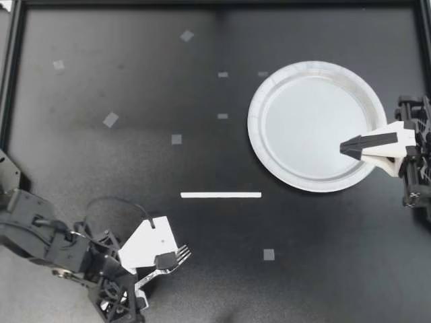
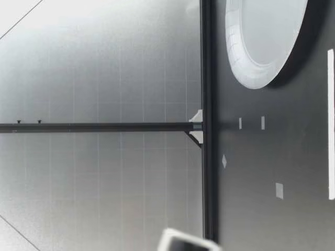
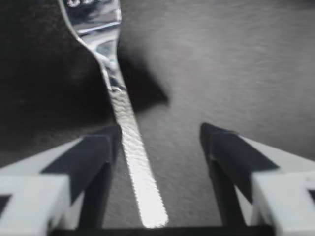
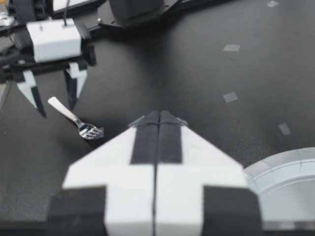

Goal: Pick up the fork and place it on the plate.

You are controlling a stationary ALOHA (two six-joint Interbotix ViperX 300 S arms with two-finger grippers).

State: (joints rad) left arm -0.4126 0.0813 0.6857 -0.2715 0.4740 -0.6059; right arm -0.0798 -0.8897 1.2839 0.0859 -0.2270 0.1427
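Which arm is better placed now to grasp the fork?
Left. My left gripper is open with the fork handle between its fingers; my right gripper is shut over the plate, away from it.

You're looking at a robotics lab bench, not a home or kitchen. It has a matte black tabletop (image 1: 316, 269) boxed in by black metal frame rails (image 1: 215, 3) along its far and side edges, with the left arm (image 1: 40, 232) at its left side and the right arm (image 1: 417, 161) at its right edge. Small tape squares (image 1: 110, 120) and one white strip (image 1: 221, 195) mark the surface. A disposable plate (image 1: 256, 131) lies straight on it, and past the far rail you see a plain, pale panelled wall (image 2: 104, 68).
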